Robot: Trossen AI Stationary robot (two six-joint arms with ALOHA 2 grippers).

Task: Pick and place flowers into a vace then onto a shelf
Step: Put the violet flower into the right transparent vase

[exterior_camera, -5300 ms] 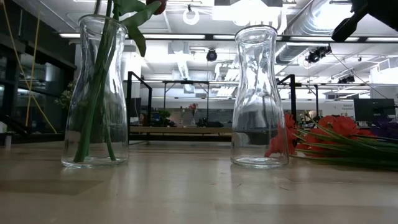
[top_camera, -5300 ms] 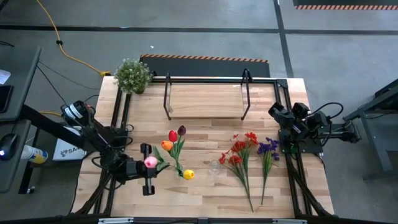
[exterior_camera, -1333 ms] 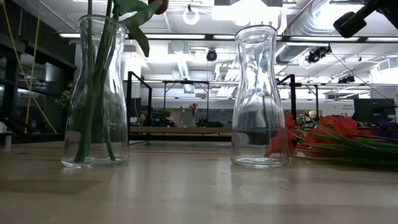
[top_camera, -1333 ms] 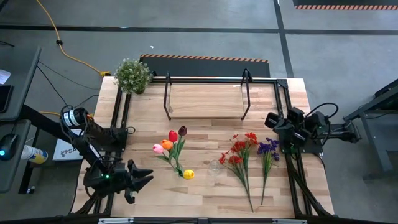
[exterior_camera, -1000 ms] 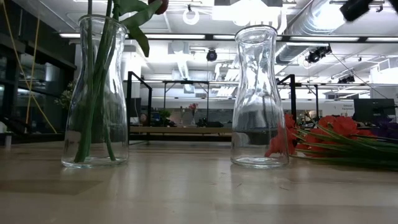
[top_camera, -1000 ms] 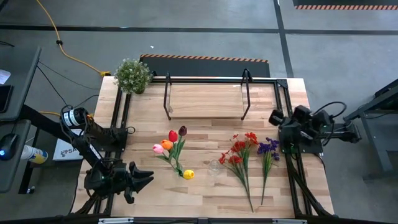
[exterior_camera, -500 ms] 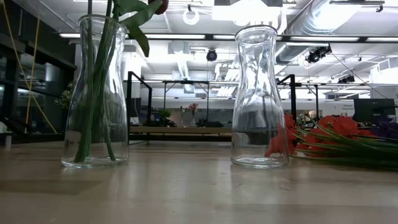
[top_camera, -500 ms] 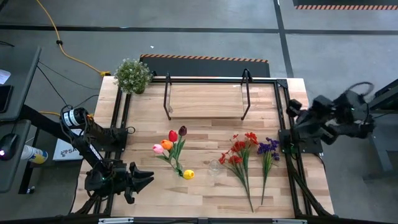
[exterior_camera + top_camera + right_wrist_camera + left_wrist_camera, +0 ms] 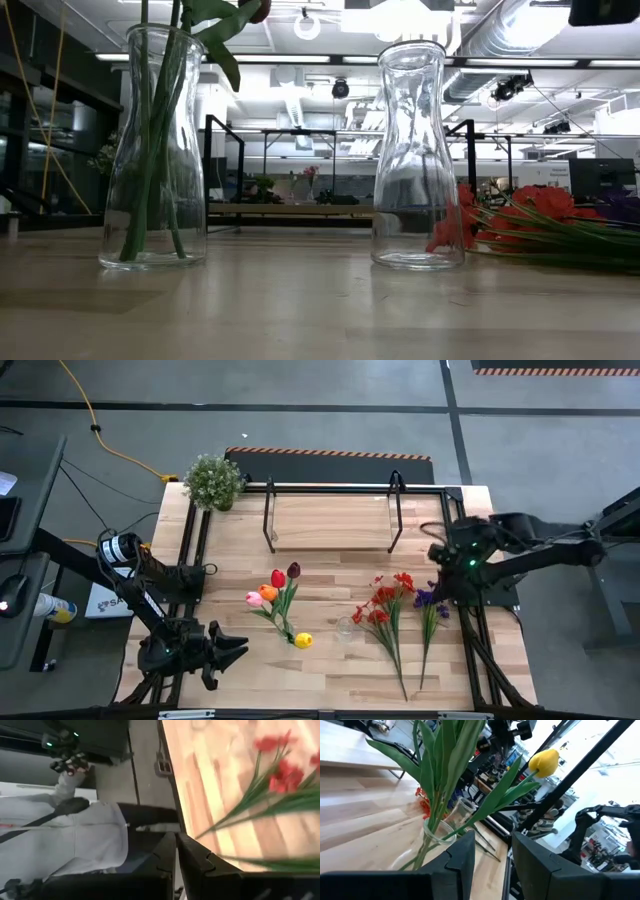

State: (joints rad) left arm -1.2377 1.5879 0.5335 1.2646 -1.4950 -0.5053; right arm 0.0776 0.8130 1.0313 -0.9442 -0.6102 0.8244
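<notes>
A clear glass vase stands upright on its base at the table's near left and holds several tulips; a yellow tulip leans out over its rim. An empty vase stands to its right. Red sprays and purple sprays lie flat on the table. The shelf stands at the far side. My left gripper waits open and level, left of the tulip vase, holding nothing. My right gripper hangs shut over the table's right edge, above the purple sprays.
A bushy green potted plant stands at the far left corner. Black frame rails run along the table's left and right sides. Bare wood lies between the vases and the near edge. A person in a white top shows beyond the table.
My right arm has unfolded from its tucked pose at the table's right edge and come lower. Its gripper has swung outward to the right, then back in over the table's right edge, tipping and rolling as it went. It has stayed shut. The pink tulip has moved into the tulip vase; the other flowers and the vases have not moved.
</notes>
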